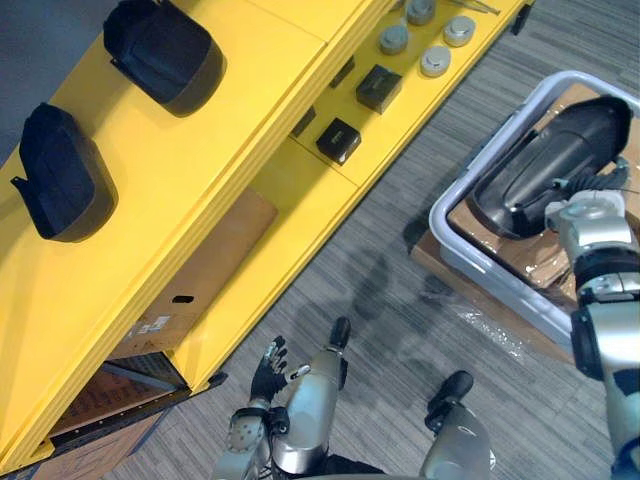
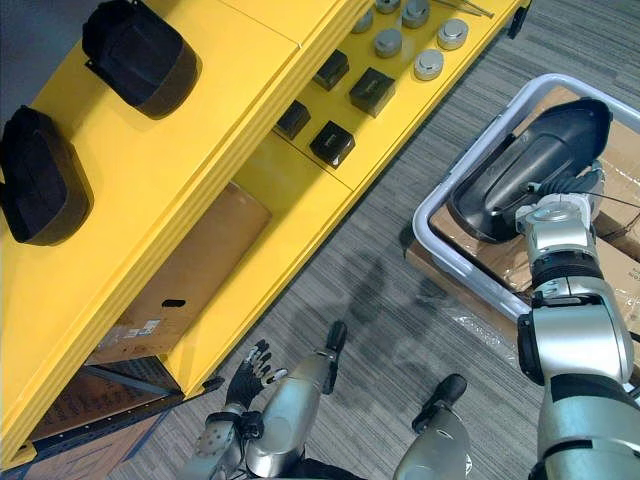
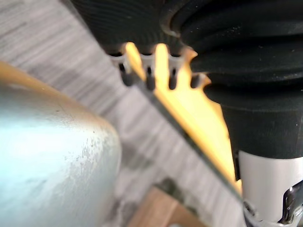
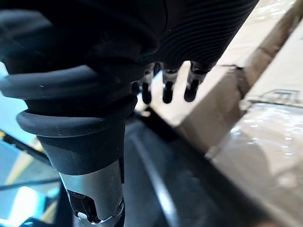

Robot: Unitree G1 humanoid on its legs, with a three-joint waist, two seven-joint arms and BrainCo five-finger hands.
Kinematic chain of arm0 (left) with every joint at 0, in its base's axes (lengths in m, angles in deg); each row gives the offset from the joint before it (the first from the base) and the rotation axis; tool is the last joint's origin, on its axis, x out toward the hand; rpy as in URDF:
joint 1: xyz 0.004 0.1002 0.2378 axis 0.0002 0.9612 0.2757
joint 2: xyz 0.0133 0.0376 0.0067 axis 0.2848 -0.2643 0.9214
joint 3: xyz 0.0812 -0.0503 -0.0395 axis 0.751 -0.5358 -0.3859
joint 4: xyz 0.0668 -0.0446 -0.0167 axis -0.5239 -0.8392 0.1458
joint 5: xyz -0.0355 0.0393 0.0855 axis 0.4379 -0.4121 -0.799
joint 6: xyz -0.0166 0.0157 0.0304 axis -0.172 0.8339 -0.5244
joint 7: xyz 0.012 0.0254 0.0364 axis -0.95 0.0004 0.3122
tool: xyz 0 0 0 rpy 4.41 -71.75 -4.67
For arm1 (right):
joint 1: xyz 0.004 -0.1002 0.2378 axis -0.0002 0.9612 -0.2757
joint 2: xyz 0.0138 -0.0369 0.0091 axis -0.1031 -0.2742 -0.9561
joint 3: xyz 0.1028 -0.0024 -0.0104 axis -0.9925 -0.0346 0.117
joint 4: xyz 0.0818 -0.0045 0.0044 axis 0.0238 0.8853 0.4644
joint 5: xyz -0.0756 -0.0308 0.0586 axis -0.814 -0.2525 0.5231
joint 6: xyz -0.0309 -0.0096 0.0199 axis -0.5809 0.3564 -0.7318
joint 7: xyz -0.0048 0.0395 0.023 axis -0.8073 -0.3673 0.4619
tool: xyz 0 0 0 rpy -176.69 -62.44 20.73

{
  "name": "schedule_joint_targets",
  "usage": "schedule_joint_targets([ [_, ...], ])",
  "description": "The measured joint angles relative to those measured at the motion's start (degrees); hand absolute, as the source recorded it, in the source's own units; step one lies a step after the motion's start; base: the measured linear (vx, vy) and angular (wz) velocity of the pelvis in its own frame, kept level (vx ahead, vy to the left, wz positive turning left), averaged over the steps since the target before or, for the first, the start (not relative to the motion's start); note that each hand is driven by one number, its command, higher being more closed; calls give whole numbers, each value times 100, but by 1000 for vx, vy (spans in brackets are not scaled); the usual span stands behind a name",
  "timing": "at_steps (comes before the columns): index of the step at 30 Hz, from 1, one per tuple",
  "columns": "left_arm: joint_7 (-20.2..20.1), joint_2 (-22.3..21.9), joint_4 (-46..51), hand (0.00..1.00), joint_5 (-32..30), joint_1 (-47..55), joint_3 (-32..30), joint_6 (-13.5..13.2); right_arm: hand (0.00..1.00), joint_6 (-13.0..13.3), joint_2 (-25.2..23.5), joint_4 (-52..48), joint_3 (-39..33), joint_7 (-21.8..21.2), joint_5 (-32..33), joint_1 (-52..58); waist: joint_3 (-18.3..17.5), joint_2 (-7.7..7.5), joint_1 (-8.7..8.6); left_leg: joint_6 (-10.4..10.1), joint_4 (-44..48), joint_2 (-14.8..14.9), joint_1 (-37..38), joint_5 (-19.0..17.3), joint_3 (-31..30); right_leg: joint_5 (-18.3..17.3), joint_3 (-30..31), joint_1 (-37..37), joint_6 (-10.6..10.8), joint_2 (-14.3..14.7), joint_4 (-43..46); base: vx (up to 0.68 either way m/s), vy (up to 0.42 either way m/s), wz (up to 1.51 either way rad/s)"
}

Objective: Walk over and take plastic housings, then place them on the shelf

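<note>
Right robot hand (image 2: pixel 549 214) is over a bin (image 1: pixel 490 278), at the right long edge of a large black housing (image 2: pixel 520 165) that lies in it. In its wrist view the fingers (image 4: pixel 166 89) hang in a loose, nearly straight row with the tips slightly apart; nothing is seen pinched between them. The dark housing surface lies just beneath them, and contact cannot be confirmed. Cardboard (image 2: pixel 622 160) lies under and beyond the bin, on the far side of this hand. Left robot hand (image 1: pixel 268 366) is held low over the grey floor (image 1: pixel 400 260), fingers spread and holding nothing, just beside the lower edge of the yellow shelf (image 1: pixel 200 170). Two more housings (image 1: pixel 165 50) (image 1: pixel 60 175) sit on the shelf top, well apart from both hands and apart from each other. On the lower shelf level, between the two hands and farther out, stand small black boxes (image 1: pixel 338 140) and grey caps (image 1: pixel 435 62). A cardboard box (image 1: pixel 200 270) sits under the shelf, near the left robot hand.
</note>
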Motion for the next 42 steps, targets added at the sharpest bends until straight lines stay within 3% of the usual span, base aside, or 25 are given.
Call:
schedule_joint_targets([
  [6,7,0,-37,0,1,0,40,0,0,-242,4,154,-38,264,3,0,-41,58,26,0,40,6,-38,-1,-29,-9,-25,-45,-12,3,42,-4,-2,2],
  [12,22,1,-35,0,36,0,45,5,0,-283,9,169,-236,492,8,3,-41,59,33,-1,99,29,-52,-7,-26,-63,-7,-96,-44,-1,112,-38,2,-2],
  [13,23,2,-35,0,42,0,48,6,100,-283,11,178,-285,481,7,6,-41,59,33,-1,104,31,-52,-7,-27,-67,-7,-99,-48,-2,121,-51,3,-2],
  [17,30,4,-35,0,50,0,52,6,100,-311,12,236,-284,224,8,23,-41,60,34,-1,113,30,-54,-7,-26,-88,-8,-112,-65,-11,156,-8,1,0],
  [20,32,3,-34,0,87,-1,59,7,100,-516,14,278,-279,-94,4,39,-42,60,43,-2,114,30,-57,-7,-30,-125,-12,-131,-66,-24,200,0,0,0],
  [31,44,-9,-38,0,272,-15,175,224,100,-697,341,405,-470,-300,-27,71,-143,201,124,-18,146,13,-126,-20,-87,-261,-85,-203,-66,-85,403,1,-5,3],
  [42,35,-14,-47,0,422,-15,189,222,100,-708,274,411,-1016,-477,-353,290,-146,206,120,-11,187,-14,-124,-37,-91,-270,-105,-168,-58,-150,421,-6,4,0],
])
